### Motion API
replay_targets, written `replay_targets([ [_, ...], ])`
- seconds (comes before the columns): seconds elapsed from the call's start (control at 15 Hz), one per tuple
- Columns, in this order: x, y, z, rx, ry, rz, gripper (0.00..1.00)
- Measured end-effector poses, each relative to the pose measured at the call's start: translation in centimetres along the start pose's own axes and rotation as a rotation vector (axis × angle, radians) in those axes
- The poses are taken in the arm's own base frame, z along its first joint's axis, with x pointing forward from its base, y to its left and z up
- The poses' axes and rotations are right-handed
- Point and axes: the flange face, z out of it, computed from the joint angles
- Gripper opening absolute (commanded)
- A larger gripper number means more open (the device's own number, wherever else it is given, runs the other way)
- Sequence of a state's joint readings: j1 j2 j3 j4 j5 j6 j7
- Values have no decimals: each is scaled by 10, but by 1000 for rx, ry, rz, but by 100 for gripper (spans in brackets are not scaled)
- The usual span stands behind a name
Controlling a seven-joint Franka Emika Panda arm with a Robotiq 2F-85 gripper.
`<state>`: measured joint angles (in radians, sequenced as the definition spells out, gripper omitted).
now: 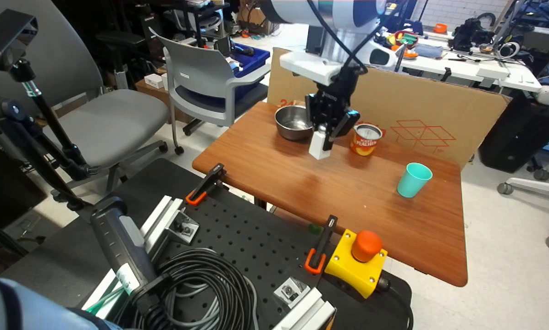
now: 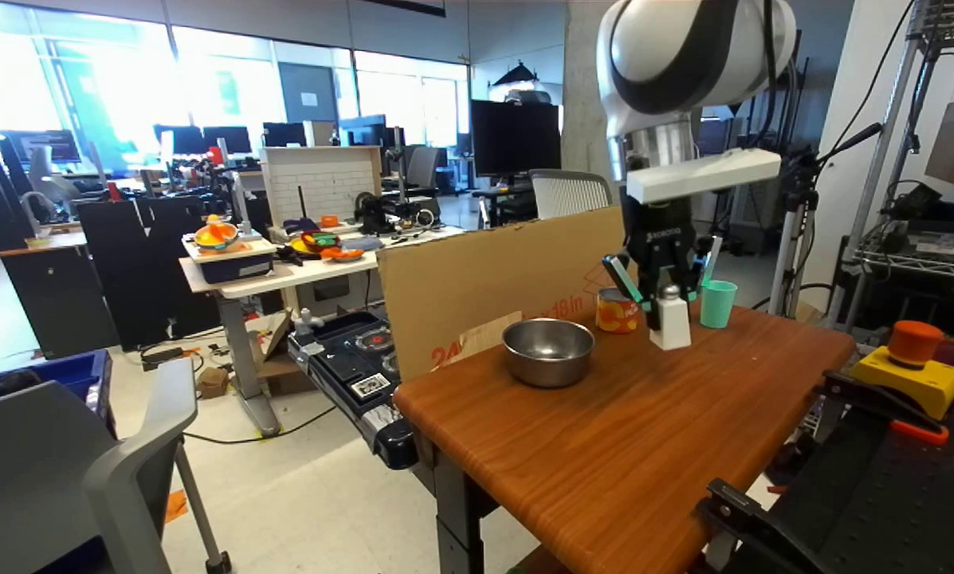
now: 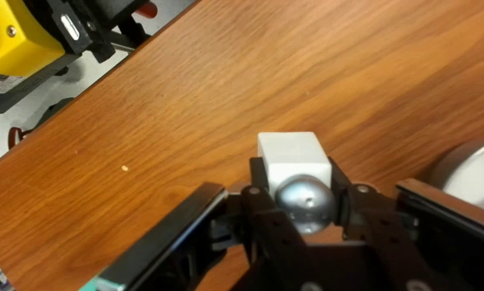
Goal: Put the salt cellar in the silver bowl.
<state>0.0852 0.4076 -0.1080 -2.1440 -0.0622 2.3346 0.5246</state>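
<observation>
While the claw [image 3: 296, 171] pinched the salt cellar [image 2: 673, 327], the silver bowl [image 2: 551, 368] stood apart

Although the hold looked firm, the task was probably only partway along: the salt cellar, squarish and white with a round silver top, was not yet in the silver bowl. The claw pinched it by its sides, silver top up, with the white lower body jutting out below the grip. In both exterior views the salt cellar appeared to hang above the brown wooden table [image 2: 644, 430], roughly upright; how high could not be told. The silver bowl sat on that table, with a peaches can [image 1: 366, 141] near it.

If the salt cellar travelled too low, its jutting base would likely strike the rim, tipping the silver bowl or twisting the salt cellar in the grip. If the claw swung wide, its broad sides could knock the peaches can. Because the white sides looked smooth, a squeeze on only 2 faces might let it pivot. If the claw let go from too high, the narrow salt cellar would probably topple inside or bounce out.
</observation>
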Motion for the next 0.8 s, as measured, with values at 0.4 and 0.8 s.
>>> replay_targets([
  [0.4, -45, -78, -96, 74, 29, -149, 11],
  [0.8, -28, -114, -117, 54, 139, -211, 11],
])
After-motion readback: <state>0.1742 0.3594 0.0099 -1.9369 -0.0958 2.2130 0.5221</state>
